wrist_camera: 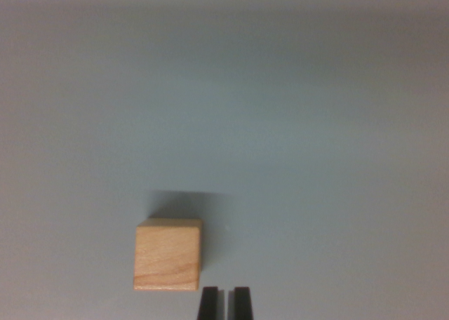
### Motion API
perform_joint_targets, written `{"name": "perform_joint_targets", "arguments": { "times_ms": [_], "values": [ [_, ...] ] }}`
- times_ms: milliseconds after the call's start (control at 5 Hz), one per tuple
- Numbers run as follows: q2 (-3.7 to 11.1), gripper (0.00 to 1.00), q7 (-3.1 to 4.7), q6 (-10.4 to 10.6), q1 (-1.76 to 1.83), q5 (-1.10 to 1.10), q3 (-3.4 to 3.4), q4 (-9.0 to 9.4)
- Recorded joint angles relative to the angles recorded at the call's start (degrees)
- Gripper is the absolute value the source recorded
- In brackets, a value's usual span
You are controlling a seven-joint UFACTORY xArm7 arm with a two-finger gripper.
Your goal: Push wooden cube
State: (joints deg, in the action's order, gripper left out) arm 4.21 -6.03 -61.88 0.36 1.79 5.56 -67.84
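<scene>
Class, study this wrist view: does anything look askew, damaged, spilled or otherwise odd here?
Nothing stands out. The wooden cube sits flat and intact on the plain grey surface, with no spill or marks. The gripper is low in the frame, its fingers close together, just to the wrist view's right of the cube; whether they touch it is unclear.

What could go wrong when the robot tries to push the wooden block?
1. The fingers sit off to the wrist view's right of the wooden cube, near its lower corner. A push from there may catch only that corner, so the cube could spin instead of sliding.
2. The fingers could slip past the cube and miss it altogether.
3. The gray surface looks smooth, so a hard shove might send the cube too far.
</scene>
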Motion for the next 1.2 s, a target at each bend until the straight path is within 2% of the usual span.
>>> {"name": "perform_joint_targets", "arguments": {
  "times_ms": [200,400,600,800,1000,1200],
  "values": [
    [0.67,0.00,-0.45,2.63,0.26,-0.08,0.28,2.38],
    [0.67,0.00,-0.45,2.63,0.26,-0.08,0.28,2.38],
    [1.35,0.00,-0.92,5.31,0.52,-0.16,0.57,4.80],
    [1.35,0.00,-0.92,5.31,0.52,-0.16,0.57,4.80],
    [2.01,0.00,-1.37,7.94,0.78,-0.23,0.85,7.17],
    [2.01,0.00,-1.37,7.94,0.78,-0.23,0.85,7.17]
  ]
}}
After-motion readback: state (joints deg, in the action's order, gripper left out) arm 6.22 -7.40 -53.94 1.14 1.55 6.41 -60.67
